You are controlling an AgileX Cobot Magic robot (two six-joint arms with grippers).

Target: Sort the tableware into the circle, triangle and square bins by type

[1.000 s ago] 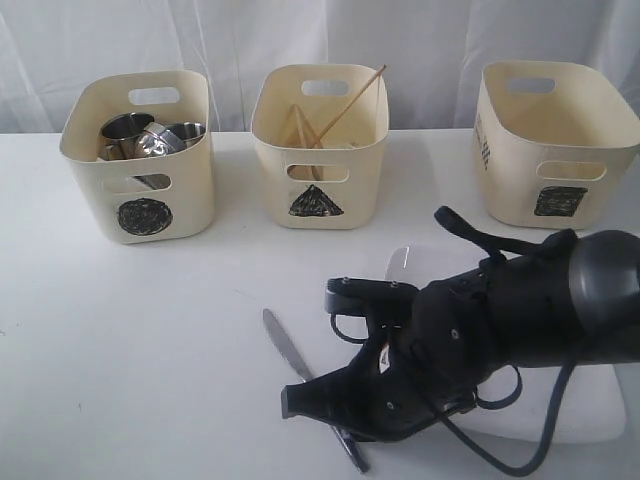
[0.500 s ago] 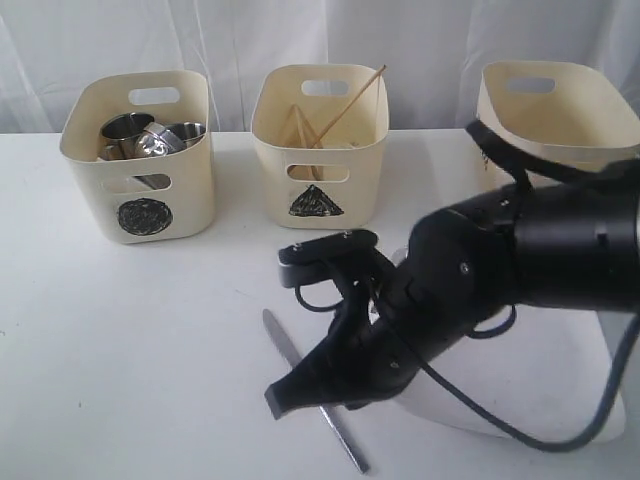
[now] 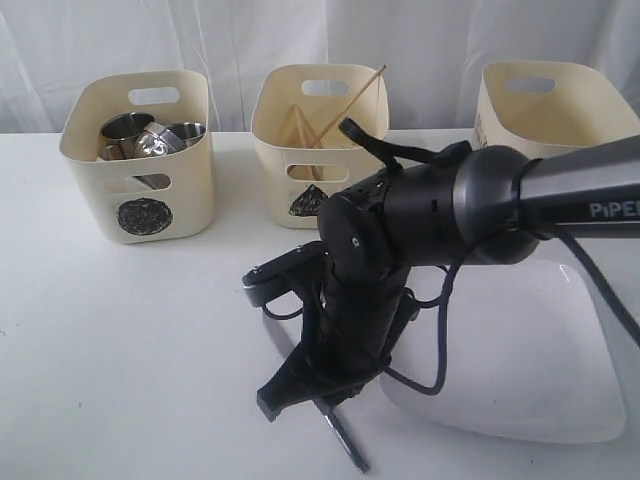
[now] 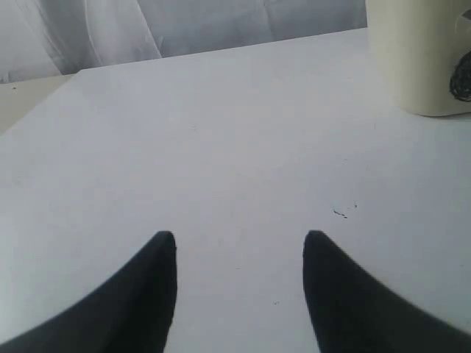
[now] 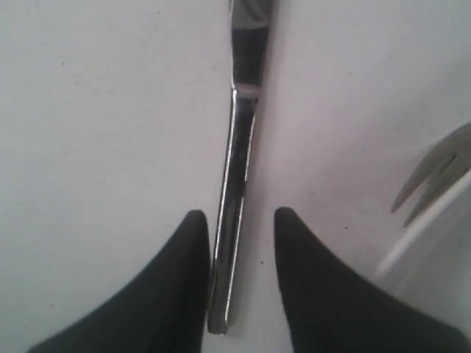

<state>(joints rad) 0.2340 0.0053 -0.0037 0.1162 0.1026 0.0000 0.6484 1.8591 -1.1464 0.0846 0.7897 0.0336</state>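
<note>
Knife flat on table, not yet in a tub. Left gripper part open, empty, parked clear of the work. Right gripper has its fingers narrowly apart either side of the knife handle, gripping nothing, and looks lined up to pinch. Plate just right of it. A second ago the arm covered the plate; it has since swung left.

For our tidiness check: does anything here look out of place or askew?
One wooden chopstick juts slanting past the rim of the cream triangle-marked tub; a steel knife lies loose on the white table, straddled by the open right gripper.
</note>
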